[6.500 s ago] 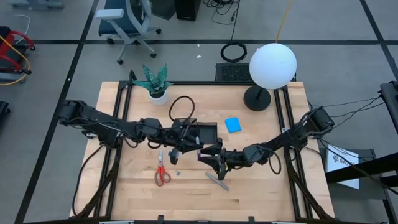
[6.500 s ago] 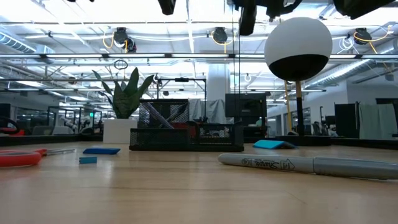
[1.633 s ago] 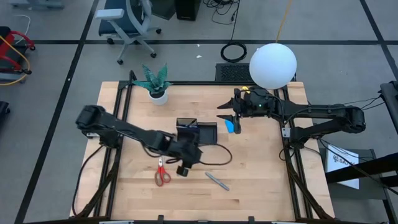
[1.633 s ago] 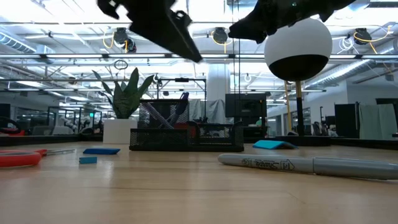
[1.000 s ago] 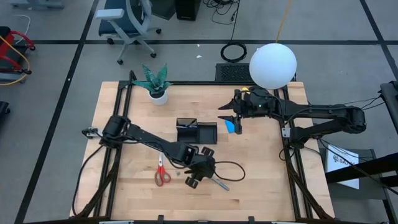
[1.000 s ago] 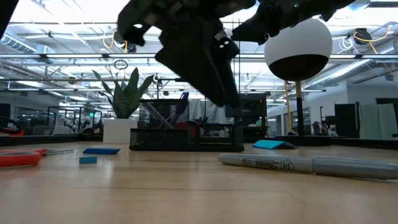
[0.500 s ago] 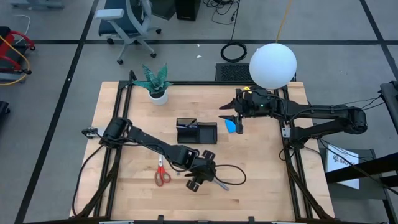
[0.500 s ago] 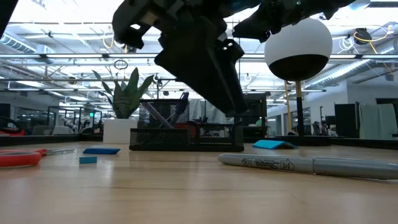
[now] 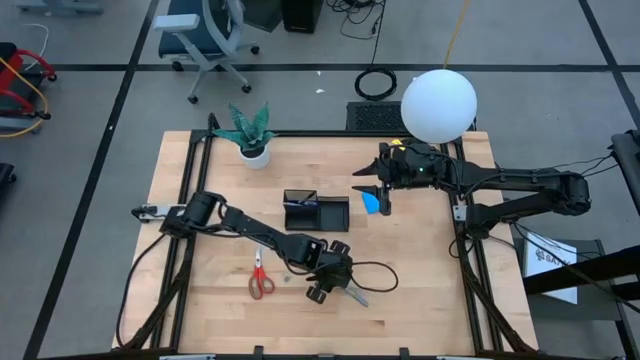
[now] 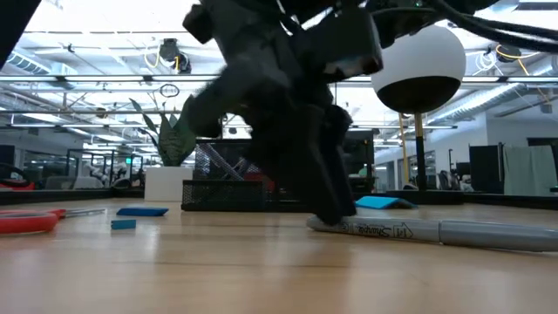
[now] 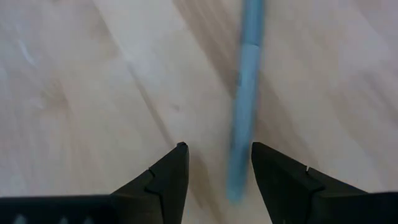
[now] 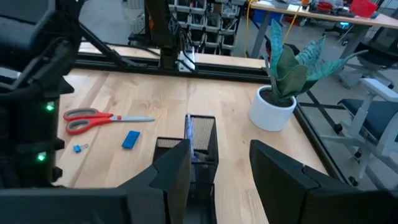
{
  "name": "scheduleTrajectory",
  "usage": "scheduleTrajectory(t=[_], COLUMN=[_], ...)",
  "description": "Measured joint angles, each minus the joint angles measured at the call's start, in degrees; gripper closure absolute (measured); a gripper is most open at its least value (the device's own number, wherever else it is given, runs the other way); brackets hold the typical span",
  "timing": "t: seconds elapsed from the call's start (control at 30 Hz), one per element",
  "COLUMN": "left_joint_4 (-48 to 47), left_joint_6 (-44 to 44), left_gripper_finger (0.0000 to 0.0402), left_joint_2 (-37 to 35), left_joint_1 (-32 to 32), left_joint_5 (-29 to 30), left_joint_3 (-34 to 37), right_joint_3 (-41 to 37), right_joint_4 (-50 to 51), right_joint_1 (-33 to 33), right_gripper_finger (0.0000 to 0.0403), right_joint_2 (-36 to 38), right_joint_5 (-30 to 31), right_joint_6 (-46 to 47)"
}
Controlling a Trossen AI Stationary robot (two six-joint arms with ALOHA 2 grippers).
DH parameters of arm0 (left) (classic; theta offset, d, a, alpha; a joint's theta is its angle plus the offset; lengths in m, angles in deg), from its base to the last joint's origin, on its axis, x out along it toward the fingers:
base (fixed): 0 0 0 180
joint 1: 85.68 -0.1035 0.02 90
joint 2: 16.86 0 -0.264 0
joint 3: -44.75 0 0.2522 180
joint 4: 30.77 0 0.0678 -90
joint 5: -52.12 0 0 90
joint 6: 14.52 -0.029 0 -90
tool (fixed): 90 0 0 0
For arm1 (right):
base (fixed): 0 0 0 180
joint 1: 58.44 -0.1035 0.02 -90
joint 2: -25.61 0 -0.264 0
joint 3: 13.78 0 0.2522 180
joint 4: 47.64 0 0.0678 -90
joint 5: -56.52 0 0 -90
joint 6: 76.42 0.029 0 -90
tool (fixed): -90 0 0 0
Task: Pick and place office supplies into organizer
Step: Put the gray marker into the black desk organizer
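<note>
Grey marker pen [image 9: 352,293] flat on the wooden table [image 9: 430,300], near the front edge and right of centre, long axis on a diagonal from far-left to near-right in the high view. Seen level across the table as a long grey barrel [image 10: 418,230] with lettering, running left to right. Straddled at its far-left end by the left gripper [image 9: 337,287], lowered almost to the wood; fingers [image 11: 168,177] spread wide with the pen [image 11: 244,99] lying between them, not yet clamped. Hard to tell whether either finger touches it.

Red-handled scissors [image 9: 260,279] flat to the left of that gripper, long axis running far to near, handles toward the near edge, blades pointing away. Tiny blue block [image 9: 286,279] just right of the scissors. Black organizer [image 9: 317,212] at mid-table, long axis left to right, taller compartment at its left end with pens standing inside [image 12: 190,134]. Blue note pad [image 9: 371,203] just right of the organizer, under the right gripper [image 9: 374,190], held above it part-way open and empty.

Pale wood planks on a black frame. Potted plant [image 9: 248,133] at the far-left corner, white globe lamp [image 9: 438,105] at the far right. Grey floor with dark seams around, an office chair [image 9: 205,30] beyond; long workshop with shelving and ceiling lights in the level view.
</note>
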Motion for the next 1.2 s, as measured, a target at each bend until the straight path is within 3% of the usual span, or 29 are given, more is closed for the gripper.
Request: scheduleTrajectory(t=[0.23, 0.67, 1.1, 1.2], left_joint_4=[-1.1, -1.6, -4.4, -5.8], left_joint_6=[0.8, -1.0, -4.1, -3.8], left_gripper_finger=[0.0235, 0.0366, 0.0368, 0.0368], left_joint_2=[1.3, 1.2, -0.9, -2.6], left_joint_1=[-1.2, -0.8, -0.2, 0.4], left_joint_5=[-1.6, -2.1, -1.2, 1.3], left_joint_3=[-0.2, -0.1, 0.3, 0.3], right_joint_3=[0.0, 0.0, 0.0, 0.0], right_joint_4=[-0.1, -0.1, -0.8, -1.0], right_joint_1=[0.0, 0.0, 0.0, -0.4], right_gripper_finger=[0.0248, 0.0248, 0.0248, 0.0248], right_joint_2=[0.0, 0.0, 0.4, 1.2], right_joint_5=[0.0, 0.0, -0.2, -0.2], right_joint_6=[0.0, 0.0, 2.6, 2.6])
